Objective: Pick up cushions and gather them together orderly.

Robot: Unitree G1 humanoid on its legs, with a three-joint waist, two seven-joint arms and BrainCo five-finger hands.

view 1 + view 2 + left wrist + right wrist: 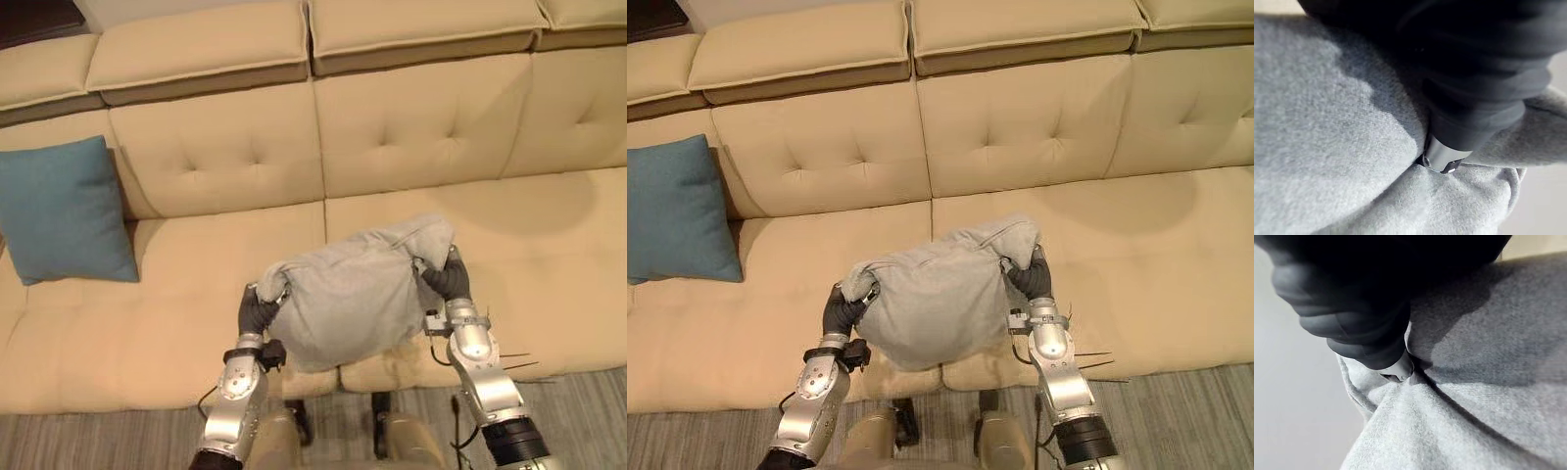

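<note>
A square teal cloth cushion (pixel 61 211) is leaning on the long cream padded sofa (pixel 411 127) at nine o'clock. Near six o'clock, the left hand (pixel 259 311) is pinching a soft grey cloth cushion (pixel 348 299) at its ten o'clock corner. The right hand (pixel 447 280) is pinching its two o'clock corner.

No legible text anywhere

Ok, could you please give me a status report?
Left hand, right hand shut on grey cushion, at sofa front edge. Teal cushion leans on backrest, left. Nothing between.

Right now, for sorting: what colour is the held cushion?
Light grey cushion; best in left eye view.
</note>
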